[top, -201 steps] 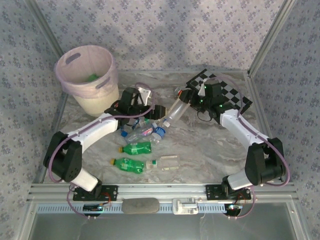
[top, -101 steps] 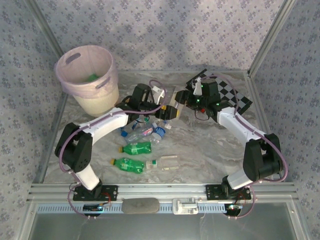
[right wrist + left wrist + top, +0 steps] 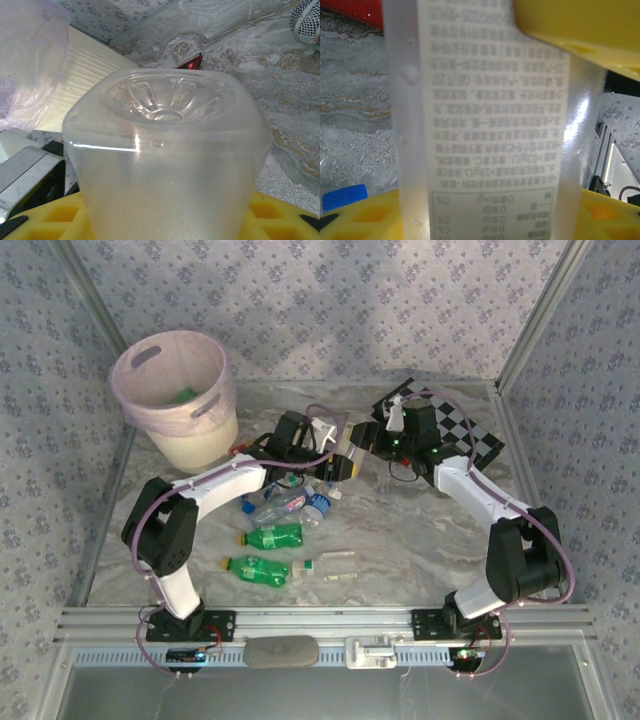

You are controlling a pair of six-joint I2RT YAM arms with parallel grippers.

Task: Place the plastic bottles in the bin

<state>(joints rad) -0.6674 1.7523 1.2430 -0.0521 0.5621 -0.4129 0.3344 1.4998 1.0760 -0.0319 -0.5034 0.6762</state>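
A clear plastic bottle (image 3: 490, 125) with a white printed label hangs above the middle of the table, held from one end. My right gripper (image 3: 372, 445) is shut on it, its ribbed base (image 3: 165, 100) facing the right wrist camera between the yellow fingers (image 3: 280, 215). My left gripper (image 3: 345, 462) meets it from the left, with its yellow fingers (image 3: 365, 215) closing on both sides of the bottle. The pale pink bin (image 3: 130, 400) stands at the back left with a green bottle (image 3: 185, 393) inside. Several more bottles lie below the grippers: green ones (image 3: 275, 536) and clear blue-capped ones (image 3: 285, 505).
A black-and-white chessboard (image 3: 465, 430) lies at the back right behind my right arm. A red bar (image 3: 355, 12) and a small red-and-black triangle (image 3: 192, 61) sit on the marble top near the bin's cream wall (image 3: 85, 65). Patterned walls enclose the table.
My left arm has swung right to the raised bottle and its jaws are closing round it. My right gripper has moved the bottle slightly left and tightened on it.
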